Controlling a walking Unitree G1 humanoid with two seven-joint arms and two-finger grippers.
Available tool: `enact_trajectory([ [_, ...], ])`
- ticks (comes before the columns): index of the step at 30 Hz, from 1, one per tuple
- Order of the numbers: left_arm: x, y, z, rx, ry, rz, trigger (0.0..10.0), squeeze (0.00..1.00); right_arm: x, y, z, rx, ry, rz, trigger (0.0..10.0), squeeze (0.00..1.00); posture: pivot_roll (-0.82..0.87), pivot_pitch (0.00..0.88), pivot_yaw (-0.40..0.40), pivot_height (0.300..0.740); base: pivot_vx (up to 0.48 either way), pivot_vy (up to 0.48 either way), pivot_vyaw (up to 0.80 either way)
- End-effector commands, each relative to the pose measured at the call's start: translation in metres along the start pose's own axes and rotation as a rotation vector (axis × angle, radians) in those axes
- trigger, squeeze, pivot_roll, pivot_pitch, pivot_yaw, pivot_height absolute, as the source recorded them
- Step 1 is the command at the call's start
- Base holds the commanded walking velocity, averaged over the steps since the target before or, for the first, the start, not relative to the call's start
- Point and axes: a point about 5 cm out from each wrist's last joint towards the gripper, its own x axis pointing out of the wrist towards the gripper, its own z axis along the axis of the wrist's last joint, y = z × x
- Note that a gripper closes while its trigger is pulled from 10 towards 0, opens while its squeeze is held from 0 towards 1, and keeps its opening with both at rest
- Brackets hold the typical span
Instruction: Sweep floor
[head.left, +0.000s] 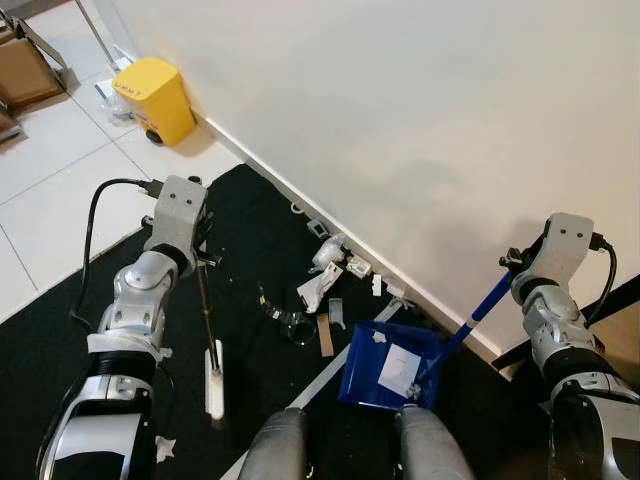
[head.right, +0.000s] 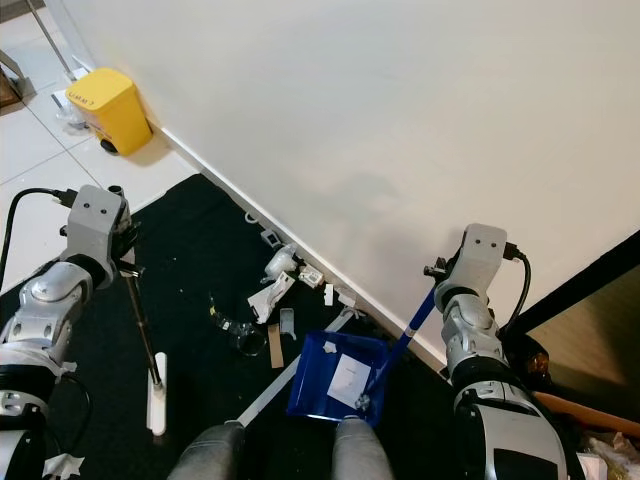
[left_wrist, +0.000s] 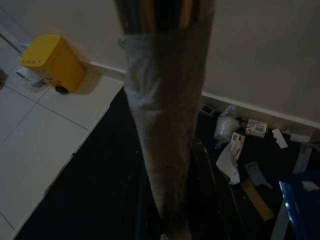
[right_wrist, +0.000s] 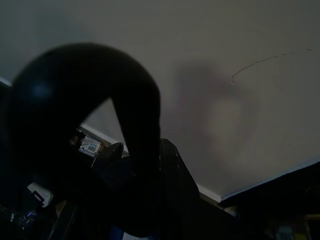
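My left gripper (head.left: 203, 256) is shut on the thin handle of a broom (head.left: 207, 310), whose white head (head.left: 214, 384) rests on the black mat (head.left: 240, 230). In the left wrist view the taped handle (left_wrist: 161, 130) runs close along the fingers. Shut on the blue handle (head.left: 480, 310) is my right gripper (head.left: 511, 268), and the blue dustpan (head.left: 365, 385) sits on the mat by the wall with paper scraps (head.left: 398, 368) in it. Litter lies between broom and dustpan: crumpled white paper (head.left: 320, 288), a clear plastic cup (head.left: 297, 326), a cardboard strip (head.left: 325, 335).
A white wall with a baseboard (head.left: 300, 195) runs diagonally behind the litter. A yellow bin (head.left: 155, 100) stands on the white tiles at the far left. A pale strip (head.left: 318, 382) lies on the mat by the dustpan. My knees (head.left: 275, 445) show at the bottom edge.
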Motion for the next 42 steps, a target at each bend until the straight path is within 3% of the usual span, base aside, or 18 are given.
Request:
enact_trajectory([
  [1,0.001,-0.005,0.001,-0.003,0.002,0.004,10.0,0.00,-0.003,0.002,-0.010,-0.001,0.031,-0.001,10.0,0.00,0.07,0.019,0.023,0.740,0.000,0.000,0.00],
  [15,0.007,-0.023,0.001,-0.056,0.010,0.004,10.0,0.00,-0.005,0.020,-0.020,0.032,0.065,0.036,10.0,0.00,0.06,0.024,0.027,0.740,0.000,0.205,0.00],
  [35,0.006,-0.022,0.000,-0.024,0.025,0.000,10.0,0.00,-0.006,0.022,-0.025,0.054,0.091,0.027,10.0,0.00,0.07,0.031,0.030,0.740,0.000,0.451,0.00],
  [42,0.006,-0.020,-0.001,-0.018,0.032,0.005,10.0,0.00,-0.007,0.019,-0.029,0.066,0.104,0.014,10.0,0.00,0.07,0.030,0.033,0.740,0.000,0.480,-0.73],
])
